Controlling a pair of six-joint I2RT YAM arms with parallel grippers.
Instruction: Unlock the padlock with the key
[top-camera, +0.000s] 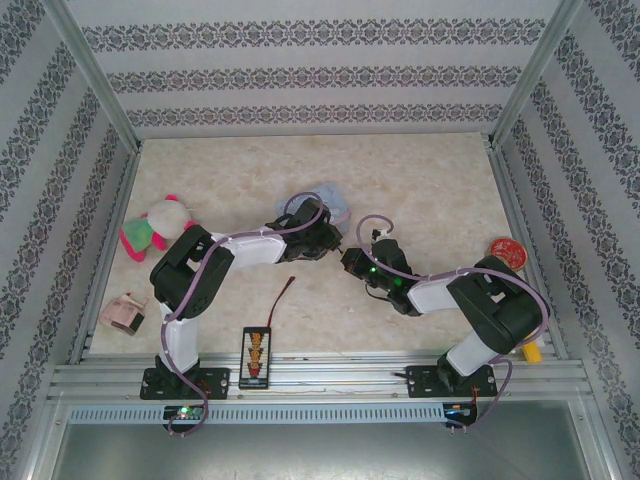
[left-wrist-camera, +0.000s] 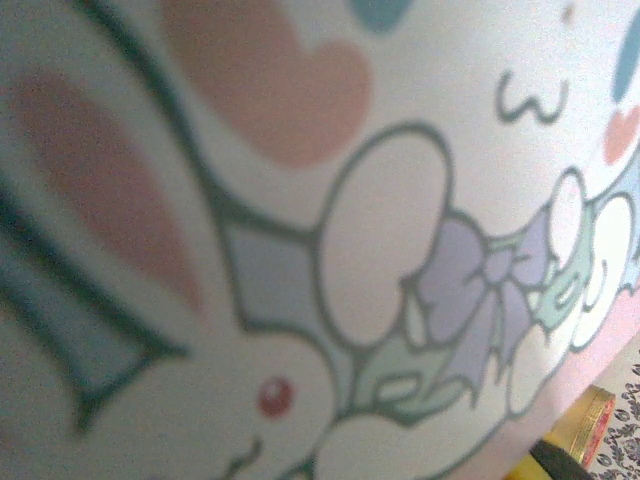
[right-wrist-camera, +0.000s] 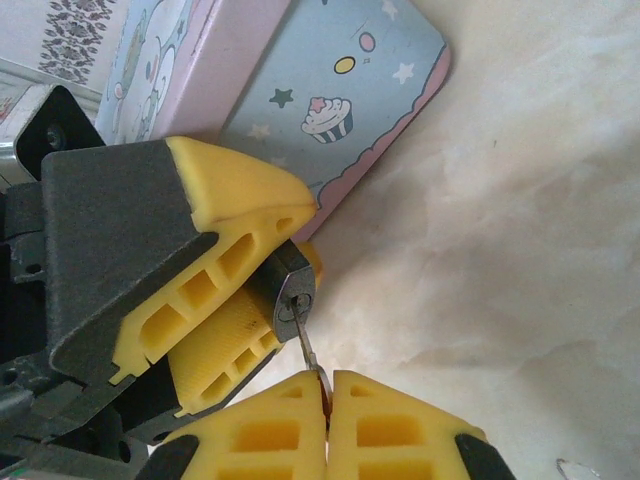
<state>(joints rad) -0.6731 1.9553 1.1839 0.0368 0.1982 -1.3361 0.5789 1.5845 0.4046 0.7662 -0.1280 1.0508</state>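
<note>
Jaws of the right gripper (right-wrist-camera: 327, 385) pinch the key (right-wrist-camera: 308, 350), tip at the keyhole of the padlock (right-wrist-camera: 292, 292) — clamped by the left gripper (right-wrist-camera: 283, 280) just beside the tin (right-wrist-camera: 340, 100). Its yellow fingers (right-wrist-camera: 230, 240) hide most of the padlock's body.

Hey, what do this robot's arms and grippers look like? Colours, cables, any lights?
The left arm and right arm both have black joint housings with white links between them. A lilac cable loops along each. A green light glows near the right wrist. The left gripper and right gripper have yellow wedge-shaped fingers with rectangular cut-outs, on dark grey mounts.
</note>
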